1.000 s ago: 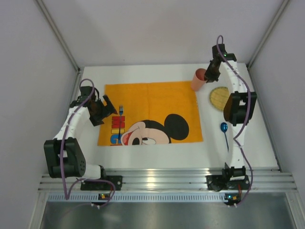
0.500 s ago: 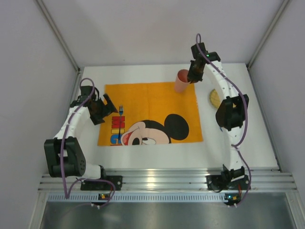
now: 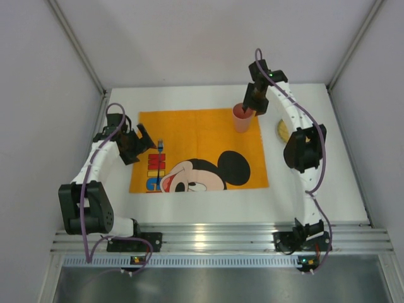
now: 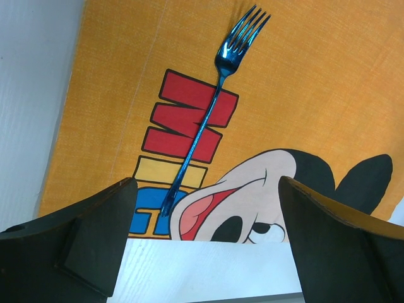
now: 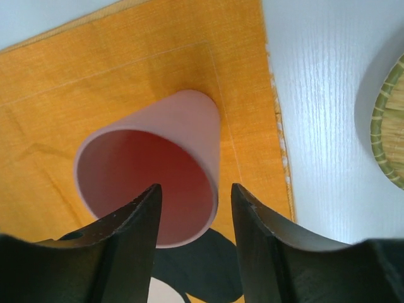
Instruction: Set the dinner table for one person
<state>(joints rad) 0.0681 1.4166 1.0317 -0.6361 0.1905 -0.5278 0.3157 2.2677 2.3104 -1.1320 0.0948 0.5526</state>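
Observation:
A pink cup (image 3: 241, 120) stands upright on the far right corner of the orange cartoon-mouse cloth (image 3: 202, 148), which lies on the white dinner table (image 3: 315, 189). My right gripper (image 3: 249, 106) hovers over the cup (image 5: 158, 183), open: one finger sits inside the rim and the other outside, with a gap at the wall. A blue fork (image 3: 160, 146) lies on the cloth's left part. My left gripper (image 3: 140, 146) is open and empty, just left of the fork (image 4: 208, 120), above the cloth's near left edge (image 4: 303, 76).
A round woven green-rimmed mat (image 3: 282, 129) lies on the table right of the cloth, partly behind my right arm; it also shows in the right wrist view (image 5: 391, 126). Grey walls close in the table on three sides.
My right gripper carried the pink cup leftward from beside the woven mat onto the cloth's far right corner, set it down and opened. The left arm has not moved.

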